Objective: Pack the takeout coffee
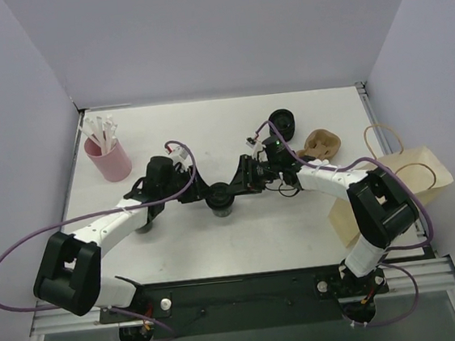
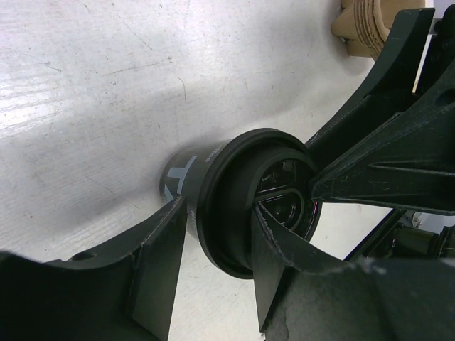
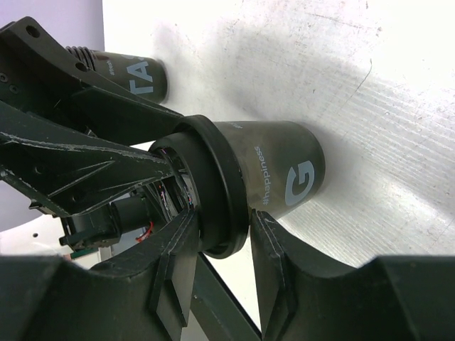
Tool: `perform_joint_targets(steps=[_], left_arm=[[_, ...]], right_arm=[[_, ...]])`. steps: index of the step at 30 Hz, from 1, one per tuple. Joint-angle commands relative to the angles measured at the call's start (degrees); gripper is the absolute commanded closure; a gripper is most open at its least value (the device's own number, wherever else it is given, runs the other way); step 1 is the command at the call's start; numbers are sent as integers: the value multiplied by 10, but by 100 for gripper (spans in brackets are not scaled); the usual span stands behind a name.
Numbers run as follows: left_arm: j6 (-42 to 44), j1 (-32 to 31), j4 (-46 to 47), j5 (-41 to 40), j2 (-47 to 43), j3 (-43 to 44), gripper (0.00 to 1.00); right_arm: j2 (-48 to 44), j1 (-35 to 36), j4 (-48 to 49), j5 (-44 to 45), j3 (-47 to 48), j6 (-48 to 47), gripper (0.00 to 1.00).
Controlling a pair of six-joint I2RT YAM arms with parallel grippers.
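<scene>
Both arms meet at the small black tapered disposable cup with black round lid, centre of white table.
The left gripper and right gripper each straddle the lid rim; clamped or loose, can't tell.

The white counter carries the takeout coffee at its middle. Beyond it to the left stands a pink cup of white sticks. Beyond it to the right sit black ribbed rings and tan sleeves. Far right lies a brown paper bag.
</scene>
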Motion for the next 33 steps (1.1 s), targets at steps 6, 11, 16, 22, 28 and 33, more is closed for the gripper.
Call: perform_joint_targets(steps=[6,11,16,22,28,33], left_arm=[[15,-2,-75,17,30,40,48],[-11,0,-62,28,15,50,41],[-39,2,-45,33,4,37,36],[-73,2,12,46,-15,-12,35],[-99,1,64,66,-16,-32,35],[-106,1,78,71,-14,-35,35]], right_arm=[[5,12,20,6,-4,42,67],[-5,17,50,22,-15,75,67],[-10,23,53,43,-15,94,68],[-18,25,52,62,-20,104,69],[-26,30,56,71,-24,113,69],[-34,33,62,74,-26,124,69]])
